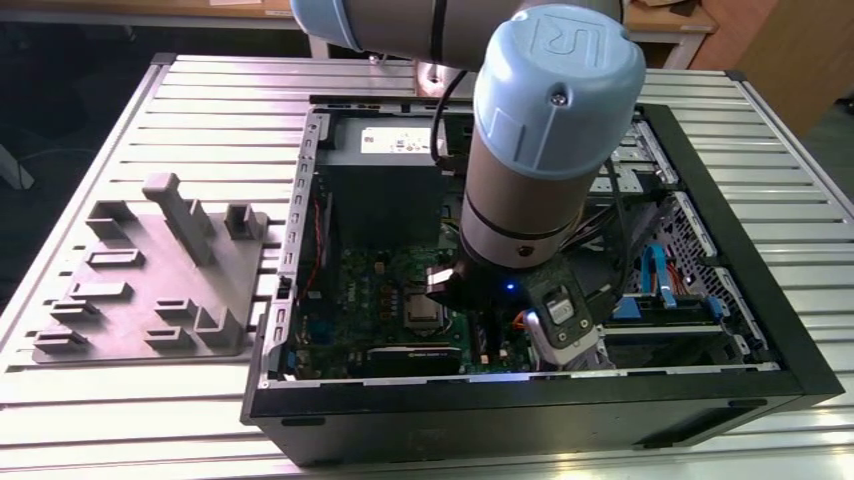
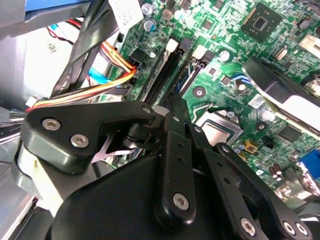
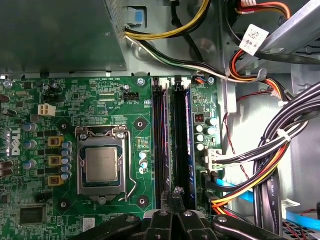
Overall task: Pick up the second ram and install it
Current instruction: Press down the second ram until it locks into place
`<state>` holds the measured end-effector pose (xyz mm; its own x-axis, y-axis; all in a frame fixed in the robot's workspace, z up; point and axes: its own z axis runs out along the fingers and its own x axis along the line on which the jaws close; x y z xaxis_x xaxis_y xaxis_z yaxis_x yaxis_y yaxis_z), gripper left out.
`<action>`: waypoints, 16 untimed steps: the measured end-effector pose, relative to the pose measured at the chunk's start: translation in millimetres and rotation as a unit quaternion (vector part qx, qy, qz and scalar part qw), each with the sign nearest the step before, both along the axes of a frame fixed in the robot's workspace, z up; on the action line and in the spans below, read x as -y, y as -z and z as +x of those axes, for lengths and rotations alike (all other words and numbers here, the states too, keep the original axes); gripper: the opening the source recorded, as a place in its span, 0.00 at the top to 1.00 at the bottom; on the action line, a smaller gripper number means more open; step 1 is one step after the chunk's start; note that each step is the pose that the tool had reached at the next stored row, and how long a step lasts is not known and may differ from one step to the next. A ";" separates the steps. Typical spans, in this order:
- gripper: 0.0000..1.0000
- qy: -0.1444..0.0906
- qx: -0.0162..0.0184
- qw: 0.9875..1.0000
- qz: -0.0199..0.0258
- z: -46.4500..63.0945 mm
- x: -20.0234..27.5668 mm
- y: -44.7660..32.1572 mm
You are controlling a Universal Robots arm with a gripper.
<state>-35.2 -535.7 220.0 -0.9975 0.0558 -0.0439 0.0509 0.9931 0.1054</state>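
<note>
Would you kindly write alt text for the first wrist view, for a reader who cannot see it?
The gripper hangs above four parallel RAM slots on a green motherboard, its dark jaws meeting over the slots' near end. A bare CPU sits in its socket beside the slots, and bundled cables run along the other side.

You had one open computer case point(image 1: 400, 420), one motherboard point(image 3: 100, 100), one processor point(image 3: 101, 165), four long memory slots point(image 3: 159, 145) side by side, and one grey parts holder point(image 1: 147, 290)
</note>
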 end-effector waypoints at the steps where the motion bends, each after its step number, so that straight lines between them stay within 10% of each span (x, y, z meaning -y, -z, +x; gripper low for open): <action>1: 0.93 0.000 0.000 1.000 0.000 0.0 0.0 0.4; 16: 0.93 0.000 0.000 1.000 0.000 0.0 0.0 3.6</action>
<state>-35.2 -535.7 216.4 -0.9975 0.0558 -0.0440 0.0509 0.9931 0.1055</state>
